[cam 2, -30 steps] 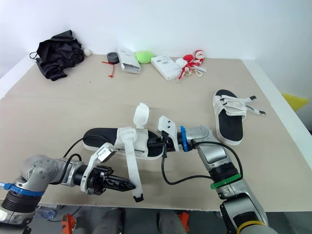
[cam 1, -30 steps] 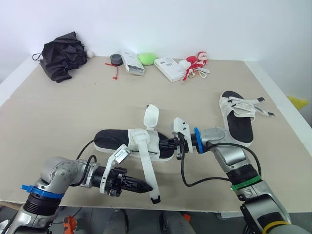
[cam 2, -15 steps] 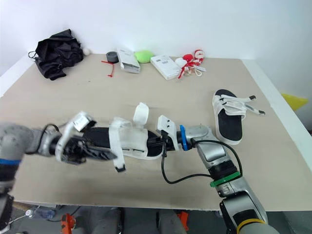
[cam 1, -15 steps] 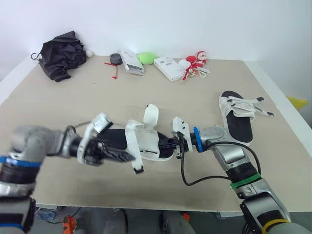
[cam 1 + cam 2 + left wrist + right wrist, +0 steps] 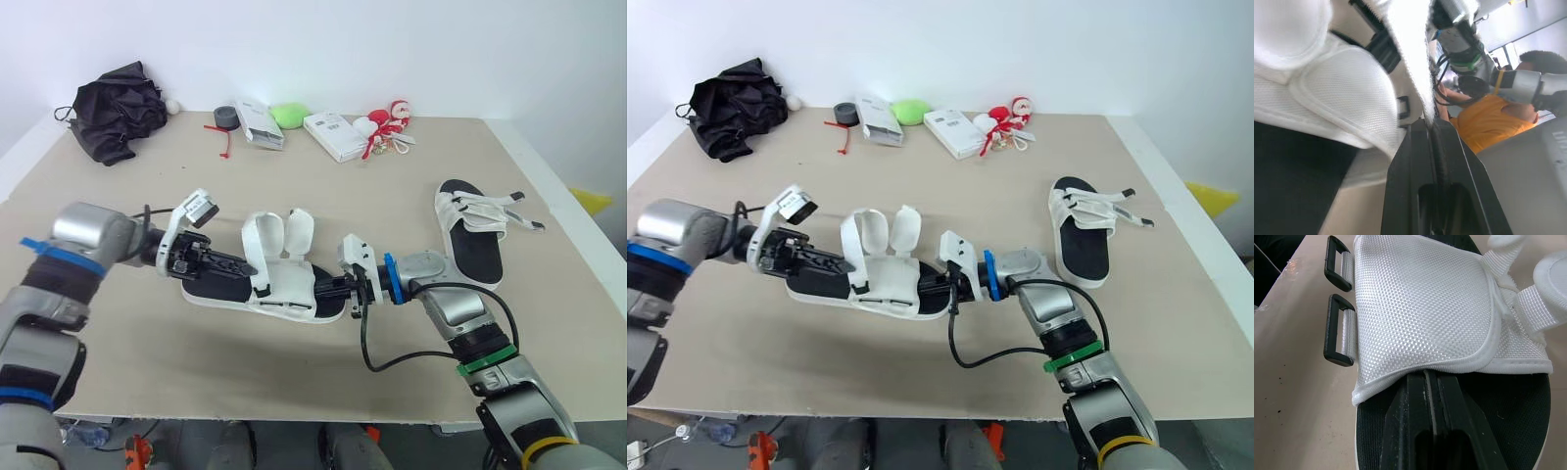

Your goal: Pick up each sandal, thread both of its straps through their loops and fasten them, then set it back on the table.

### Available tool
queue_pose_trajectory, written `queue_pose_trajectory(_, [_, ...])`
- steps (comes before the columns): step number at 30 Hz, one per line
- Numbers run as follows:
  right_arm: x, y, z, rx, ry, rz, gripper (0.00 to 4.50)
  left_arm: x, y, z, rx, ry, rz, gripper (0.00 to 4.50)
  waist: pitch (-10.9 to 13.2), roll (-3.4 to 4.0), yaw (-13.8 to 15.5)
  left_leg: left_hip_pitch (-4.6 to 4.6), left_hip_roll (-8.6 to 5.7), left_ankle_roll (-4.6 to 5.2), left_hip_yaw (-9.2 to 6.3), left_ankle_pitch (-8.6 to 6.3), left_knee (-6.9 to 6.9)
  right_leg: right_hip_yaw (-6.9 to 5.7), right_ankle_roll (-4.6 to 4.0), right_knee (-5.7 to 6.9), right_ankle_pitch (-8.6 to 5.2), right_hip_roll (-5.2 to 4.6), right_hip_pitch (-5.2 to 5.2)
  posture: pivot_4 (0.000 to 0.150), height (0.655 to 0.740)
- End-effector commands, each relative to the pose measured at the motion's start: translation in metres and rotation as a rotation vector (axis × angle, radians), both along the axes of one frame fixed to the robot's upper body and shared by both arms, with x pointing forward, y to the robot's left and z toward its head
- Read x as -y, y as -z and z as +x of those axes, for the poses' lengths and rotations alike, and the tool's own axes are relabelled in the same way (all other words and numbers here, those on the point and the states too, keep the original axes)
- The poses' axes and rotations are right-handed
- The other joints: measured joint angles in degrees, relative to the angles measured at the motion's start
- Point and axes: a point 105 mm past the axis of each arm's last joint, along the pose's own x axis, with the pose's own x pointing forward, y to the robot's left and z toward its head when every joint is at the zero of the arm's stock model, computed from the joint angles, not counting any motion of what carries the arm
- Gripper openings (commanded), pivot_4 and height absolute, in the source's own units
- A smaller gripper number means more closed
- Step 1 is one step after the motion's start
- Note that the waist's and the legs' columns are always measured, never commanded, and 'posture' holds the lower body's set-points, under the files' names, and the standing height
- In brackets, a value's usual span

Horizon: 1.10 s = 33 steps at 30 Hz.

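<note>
Currently threading — left gripper point(image 5: 247, 270) pinches 1 strap point(image 5: 256, 238), right gripper point(image 5: 329, 291) clamps the sandal point(image 5: 279, 297) by its upper point(image 5: 1420, 308); next, strap through loop point(image 5: 1331, 333).

No word, brand or number can be read anywhere. Two white boxes, one point(image 5: 259, 124) in the upper middle of the frame and the other point(image 5: 331, 135) just to its right, lie near the far edge of the table point(image 5: 118, 235). Both carry patches of dark print, but it is too small to make out.
</note>
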Motion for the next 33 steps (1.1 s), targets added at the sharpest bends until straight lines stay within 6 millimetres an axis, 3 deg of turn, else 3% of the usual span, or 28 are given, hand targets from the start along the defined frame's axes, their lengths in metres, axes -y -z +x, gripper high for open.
queue_pose_trajectory(1, [0.004,0.019,-0.002,-0.056,0.030,-0.048,0.00,0.007,-0.012,0.004,0.041,0.038,0.004,0.06,0.0,0.00,0.0,-0.01,0.00,0.00,-0.01,0.00,0.00,0.00,0.00,0.00,0.00,0.00,-0.01,0.150,0.7380])
queue_pose_trajectory(10, [0.004,0.021,-0.003,-0.058,0.045,-0.043,0.00,0.017,-0.007,-0.002,0.017,0.099,0.021,0.06,0.0,0.00,0.0,-0.04,0.02,0.00,-0.02,0.00,0.01,0.00,-0.01,0.03,0.00,0.03,-0.05,0.150,0.7380])
queue_pose_trajectory(19, [0.001,0.022,-0.002,-0.055,0.039,-0.043,0.00,0.008,0.008,-0.007,0.019,0.117,0.089,0.06,0.0,0.00,0.0,-0.01,0.05,0.00,-0.02,0.00,0.02,0.02,-0.02,0.07,0.01,0.06,-0.03,0.150,0.7380])
queue_pose_trajectory(33, [0.000,0.022,-0.002,-0.054,0.027,-0.046,0.00,0.007,-0.006,-0.001,0.017,0.073,0.023,0.06,0.0,0.00,-0.1,0.00,0.10,0.01,-0.02,0.00,0.03,0.02,-0.06,0.08,0.03,0.11,-0.04,0.150,0.7380])
